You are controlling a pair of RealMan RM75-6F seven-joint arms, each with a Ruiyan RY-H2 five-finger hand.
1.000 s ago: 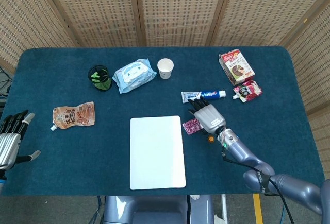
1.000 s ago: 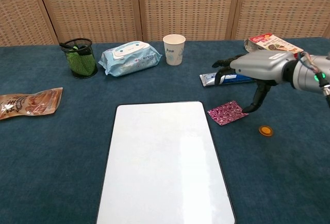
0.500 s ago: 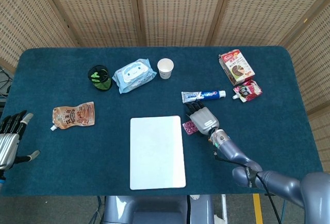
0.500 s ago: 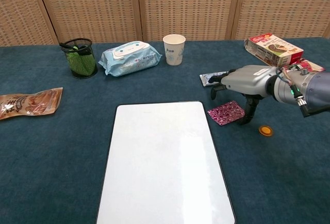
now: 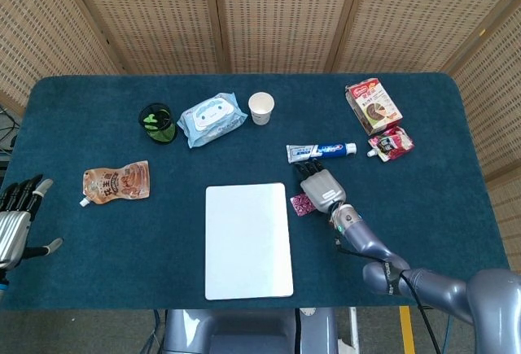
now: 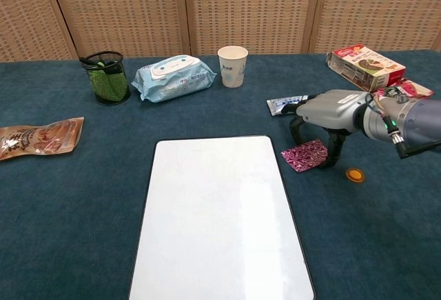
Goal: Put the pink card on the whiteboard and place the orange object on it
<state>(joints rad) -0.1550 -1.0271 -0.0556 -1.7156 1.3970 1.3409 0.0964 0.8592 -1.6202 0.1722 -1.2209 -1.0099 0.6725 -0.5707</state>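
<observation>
The pink card [image 6: 304, 156] lies on the blue cloth just right of the whiteboard [image 6: 220, 217]. My right hand [image 6: 329, 110] arches over it, fingers [image 6: 296, 129] curled down on its far edge and the thumb on its right edge, pinching it while it still touches the cloth. In the head view the right hand [image 5: 320, 187] covers part of the pink card [image 5: 298, 204] beside the whiteboard [image 5: 247, 240]. The small orange disc [image 6: 355, 174] sits on the cloth right of the card, apart from the hand. My left hand [image 5: 16, 220] rests at the table's left edge, fingers spread and holding nothing.
A toothpaste tube [image 6: 286, 105] lies just behind the right hand. Further back stand a paper cup [image 6: 233, 65], a wipes pack [image 6: 173, 77], a mesh pen holder [image 6: 105, 76] and a snack box [image 6: 364, 65]. A brown pouch [image 6: 38, 136] lies at the left.
My right hand moved down over the pink card and curled its fingers onto it. The card shifted slightly toward me. The left hand has not moved.
</observation>
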